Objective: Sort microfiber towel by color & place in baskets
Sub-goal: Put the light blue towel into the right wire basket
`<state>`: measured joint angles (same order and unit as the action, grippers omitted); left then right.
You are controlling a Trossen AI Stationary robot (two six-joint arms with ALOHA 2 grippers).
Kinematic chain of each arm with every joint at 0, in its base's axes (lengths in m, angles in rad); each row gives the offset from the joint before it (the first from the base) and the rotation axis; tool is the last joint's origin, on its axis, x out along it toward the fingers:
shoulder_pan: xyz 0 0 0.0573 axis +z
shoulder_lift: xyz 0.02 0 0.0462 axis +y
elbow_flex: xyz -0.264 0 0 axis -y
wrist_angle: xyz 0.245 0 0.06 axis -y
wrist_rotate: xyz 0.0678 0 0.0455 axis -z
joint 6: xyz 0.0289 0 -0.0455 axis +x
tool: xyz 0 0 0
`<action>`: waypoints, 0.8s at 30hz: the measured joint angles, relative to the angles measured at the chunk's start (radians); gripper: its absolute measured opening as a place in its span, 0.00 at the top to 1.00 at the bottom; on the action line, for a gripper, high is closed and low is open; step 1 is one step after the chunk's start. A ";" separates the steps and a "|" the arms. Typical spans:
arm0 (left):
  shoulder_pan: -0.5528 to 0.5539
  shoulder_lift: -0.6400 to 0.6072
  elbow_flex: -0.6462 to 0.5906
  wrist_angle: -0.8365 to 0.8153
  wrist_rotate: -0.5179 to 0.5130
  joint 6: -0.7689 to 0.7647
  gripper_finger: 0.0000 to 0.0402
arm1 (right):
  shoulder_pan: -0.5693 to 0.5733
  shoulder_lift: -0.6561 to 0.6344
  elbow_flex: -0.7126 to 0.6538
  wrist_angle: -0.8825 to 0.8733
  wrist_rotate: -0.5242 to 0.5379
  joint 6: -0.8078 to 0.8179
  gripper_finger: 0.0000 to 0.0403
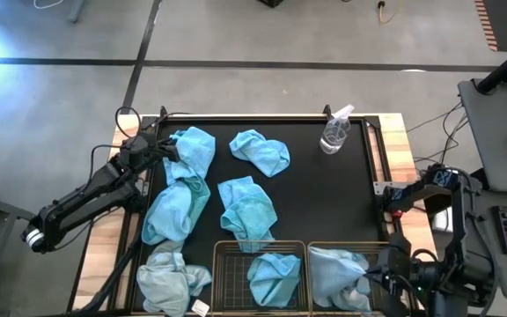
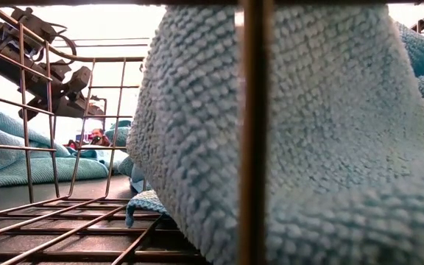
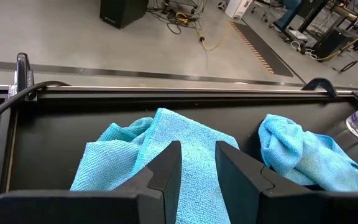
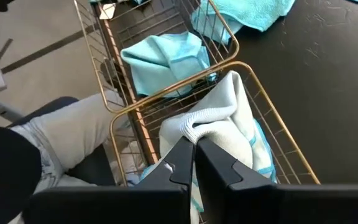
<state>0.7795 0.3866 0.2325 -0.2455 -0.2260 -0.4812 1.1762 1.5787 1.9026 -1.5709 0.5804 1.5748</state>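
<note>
Several turquoise microfiber towels lie crumpled on the black mat (image 1: pixel 324 211): at the far left (image 1: pixel 194 150), behind the middle (image 1: pixel 260 151), in the middle (image 1: pixel 246 207) and at the left (image 1: pixel 172 210). A pale grey-blue towel (image 1: pixel 170 280) lies at the near left. Two wire baskets stand at the near edge. The left basket (image 1: pixel 227 264) holds a turquoise towel (image 4: pixel 163 59). The right basket (image 4: pixel 278 134) holds a pale towel (image 4: pixel 219 121). My left gripper (image 3: pixel 197 171) stands open beside the far-left towel (image 3: pixel 166 140). My right gripper (image 4: pixel 195 155) is shut above the pale towel.
A clear spray bottle (image 1: pixel 335 132) stands at the mat's far right. A person's grey trouser leg (image 4: pixel 67 134) is just beyond the baskets at the table's near edge. Bare mat lies between the bottle and the right basket.
</note>
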 joint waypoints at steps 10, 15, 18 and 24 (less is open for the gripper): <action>0.000 0.000 0.000 0.000 0.000 0.000 0.79 | -0.085 -0.001 0.000 0.000 -0.179 -0.005 0.98; 0.000 0.000 0.000 0.000 0.000 0.000 0.79 | -0.120 -0.001 0.000 0.000 -0.222 -0.007 0.97; 0.000 0.000 0.000 0.000 0.000 0.000 0.79 | -0.131 -0.001 0.001 0.000 -0.223 -0.008 0.95; 0.000 0.000 0.000 0.000 0.000 0.000 0.79 | -0.136 -0.001 0.001 0.000 -0.235 -0.004 0.82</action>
<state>0.7795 0.3866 0.2325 -0.2452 -0.2258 -0.4816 1.0397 1.5780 1.9038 -1.5711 0.3450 1.5703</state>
